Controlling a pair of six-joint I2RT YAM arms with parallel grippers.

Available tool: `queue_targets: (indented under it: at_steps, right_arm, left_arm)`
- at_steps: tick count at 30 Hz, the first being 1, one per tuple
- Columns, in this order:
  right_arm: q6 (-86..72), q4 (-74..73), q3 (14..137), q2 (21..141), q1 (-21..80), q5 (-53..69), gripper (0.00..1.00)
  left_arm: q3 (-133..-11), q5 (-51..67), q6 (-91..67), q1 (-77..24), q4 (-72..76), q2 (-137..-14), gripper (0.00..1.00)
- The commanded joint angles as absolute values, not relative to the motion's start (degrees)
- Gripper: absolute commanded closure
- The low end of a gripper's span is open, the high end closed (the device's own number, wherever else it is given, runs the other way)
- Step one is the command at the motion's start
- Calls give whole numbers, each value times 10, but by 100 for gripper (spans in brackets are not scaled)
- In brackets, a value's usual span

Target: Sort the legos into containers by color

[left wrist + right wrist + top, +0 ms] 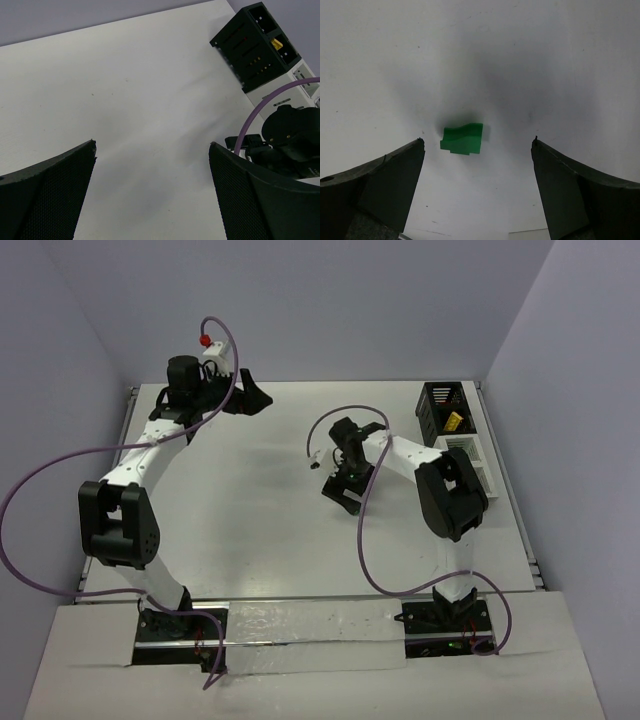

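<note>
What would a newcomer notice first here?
A small green plastic lego piece lies alone on the white table, between the open fingers of the right end effector and touching neither. At the table's far right edge, a black slatted plastic crate holds a yellow plastic piece.

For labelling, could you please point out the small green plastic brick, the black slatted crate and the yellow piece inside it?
small green plastic brick [462,138]: right wrist view, top face.
black slatted crate [245,55]: left wrist view, slatted wall.
yellow piece [276,44]: left wrist view, visible top.
</note>
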State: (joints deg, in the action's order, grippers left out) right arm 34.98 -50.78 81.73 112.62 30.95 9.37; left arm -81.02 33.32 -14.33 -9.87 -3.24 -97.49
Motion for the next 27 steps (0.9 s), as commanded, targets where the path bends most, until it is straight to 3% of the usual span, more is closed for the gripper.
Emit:
queue_targets:
  at_steps: [1,9,19,27]
  right_arm:
    - [345,-497,816,1132,322,60,10]
    - [330,-492,805,1135,335,65,25]
    - [327,-488,777,1129,342,63,33]
    - [324,-488,785,1128,342,62,52]
  left_arm:
    - [-814,343,-135,-93,-24,-954,1]
    - [-825,347,-139,-93,-25,-963,1]
    - [-821,350,-142,-93,-19,-963,1]
    - [-822,352,-148,-93,-14,-967,1]
